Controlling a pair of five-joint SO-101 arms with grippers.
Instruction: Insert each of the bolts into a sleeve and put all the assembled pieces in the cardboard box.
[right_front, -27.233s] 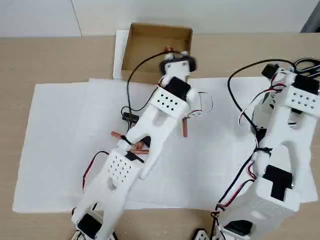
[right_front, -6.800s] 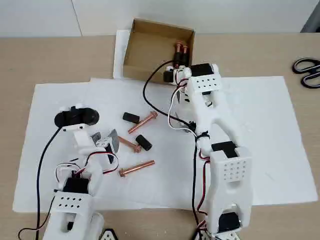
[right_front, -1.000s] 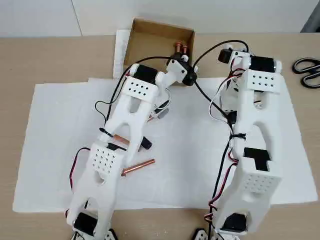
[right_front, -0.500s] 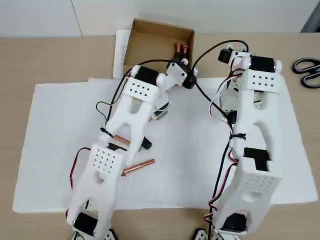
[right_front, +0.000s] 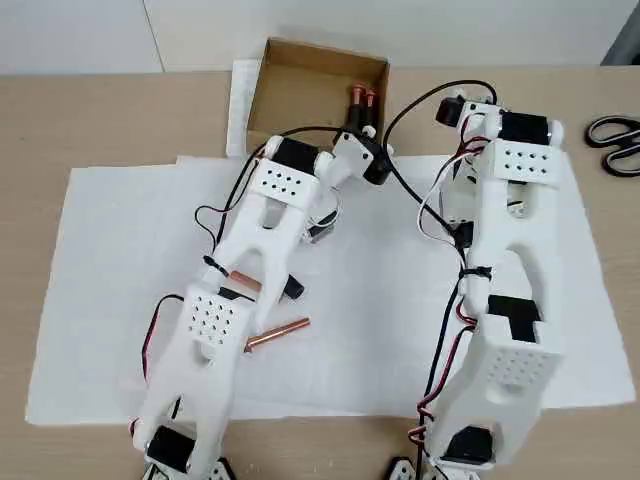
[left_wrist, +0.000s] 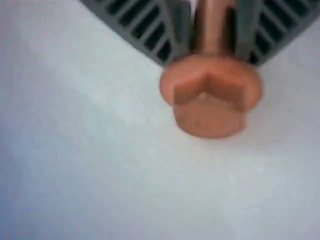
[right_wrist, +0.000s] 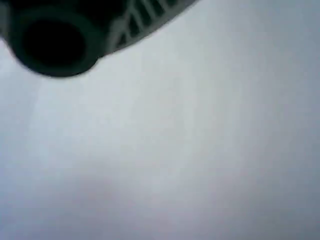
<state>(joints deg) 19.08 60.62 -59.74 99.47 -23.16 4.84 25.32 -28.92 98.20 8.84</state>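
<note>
My left gripper (left_wrist: 212, 47) is shut on a copper bolt (left_wrist: 210, 100), its hex head sticking out past the grey ribbed fingers (left_wrist: 140, 25) over white paper. In the high view that gripper (right_front: 318, 222) hangs just short of the cardboard box (right_front: 300, 80), which holds two assembled pieces (right_front: 360, 97). My right gripper (right_wrist: 65, 17) holds a black sleeve (right_wrist: 52, 47), seen end-on with its bore showing. The right arm (right_front: 515, 190) stands over the paper to the right of the box. A loose bolt (right_front: 277, 334), a second bolt (right_front: 240, 280) and a black sleeve (right_front: 292, 287) lie by the left arm.
White paper (right_front: 120, 250) covers the middle of the wooden table. Scissors (right_front: 612, 130) lie at the far right edge. Both arms' cables loop between the box and the right arm's wrist.
The left arm's wrist has drawn back a little from the box toward the near side. The right arm has kept still.
</note>
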